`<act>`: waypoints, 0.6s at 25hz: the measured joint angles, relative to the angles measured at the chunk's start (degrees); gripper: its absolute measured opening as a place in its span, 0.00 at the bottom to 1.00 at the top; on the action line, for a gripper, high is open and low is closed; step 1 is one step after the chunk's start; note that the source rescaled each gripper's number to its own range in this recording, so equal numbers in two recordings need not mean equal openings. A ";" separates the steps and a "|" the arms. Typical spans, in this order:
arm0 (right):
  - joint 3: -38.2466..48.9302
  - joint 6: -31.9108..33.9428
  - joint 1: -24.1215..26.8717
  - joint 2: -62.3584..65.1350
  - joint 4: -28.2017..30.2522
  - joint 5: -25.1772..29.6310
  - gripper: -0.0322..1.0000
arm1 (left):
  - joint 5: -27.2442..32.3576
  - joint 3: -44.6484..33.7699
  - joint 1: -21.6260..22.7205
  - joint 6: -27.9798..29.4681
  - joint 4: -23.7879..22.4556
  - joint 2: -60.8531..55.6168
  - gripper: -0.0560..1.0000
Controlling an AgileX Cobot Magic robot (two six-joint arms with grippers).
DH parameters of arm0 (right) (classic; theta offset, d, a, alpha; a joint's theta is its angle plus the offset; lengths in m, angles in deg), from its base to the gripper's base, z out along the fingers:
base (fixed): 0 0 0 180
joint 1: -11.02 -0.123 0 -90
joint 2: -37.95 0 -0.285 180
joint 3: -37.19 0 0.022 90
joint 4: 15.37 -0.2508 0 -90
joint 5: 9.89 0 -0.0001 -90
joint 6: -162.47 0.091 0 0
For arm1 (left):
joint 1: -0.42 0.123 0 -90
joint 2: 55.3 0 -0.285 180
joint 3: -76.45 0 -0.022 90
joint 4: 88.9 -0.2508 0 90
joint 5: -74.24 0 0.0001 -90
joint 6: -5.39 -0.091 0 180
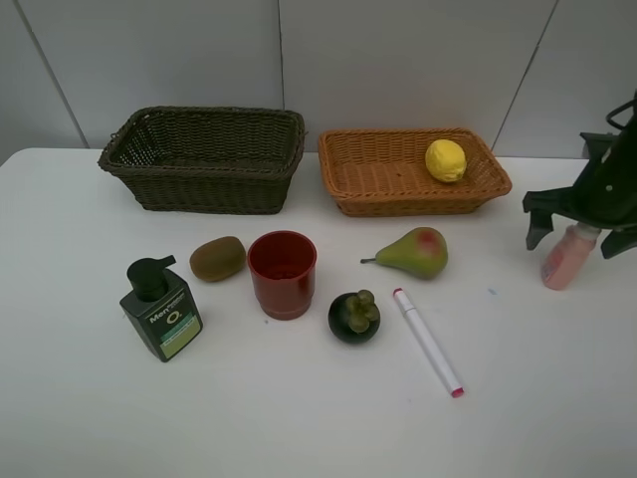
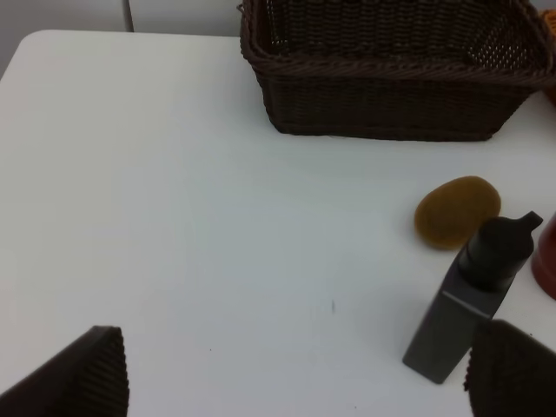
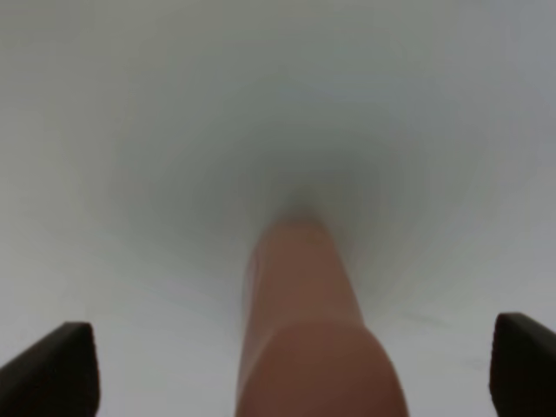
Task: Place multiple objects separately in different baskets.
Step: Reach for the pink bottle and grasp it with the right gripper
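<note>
There are two baskets: one dark basket point(image 1: 214, 189) and one orange basket point(image 1: 418, 206). Four pieces of fruit are here: one lemon point(image 1: 445, 160), one pear point(image 1: 418, 253), one mangosteen point(image 1: 354, 317) and one kiwi point(image 1: 217, 259). There are two bottles: one green pump bottle point(image 1: 161, 311) and one pink bottle point(image 1: 564, 259). There is one red cup point(image 1: 282, 274) and one marker point(image 1: 428, 342).

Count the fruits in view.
4: lemon in the tan basket; kiwi left of the cup; pear right of it; mangosteen between cup and marker. Dark basket fully visible.

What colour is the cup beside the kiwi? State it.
Red; the cup shows best in the exterior high view.
</note>
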 joint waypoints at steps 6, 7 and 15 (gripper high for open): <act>0.00 -0.19 0.00 -1.33 -0.92 -0.06 0.98 | 0.00 0.00 0.00 0.00 0.00 0.00 1.00; 0.00 -0.19 0.00 -1.41 -0.92 -0.06 0.98 | 0.00 0.00 0.00 0.00 0.00 0.00 1.00; 0.00 -0.19 0.00 -1.41 -0.93 -0.06 0.90 | 0.00 0.00 0.00 0.00 0.00 0.00 1.00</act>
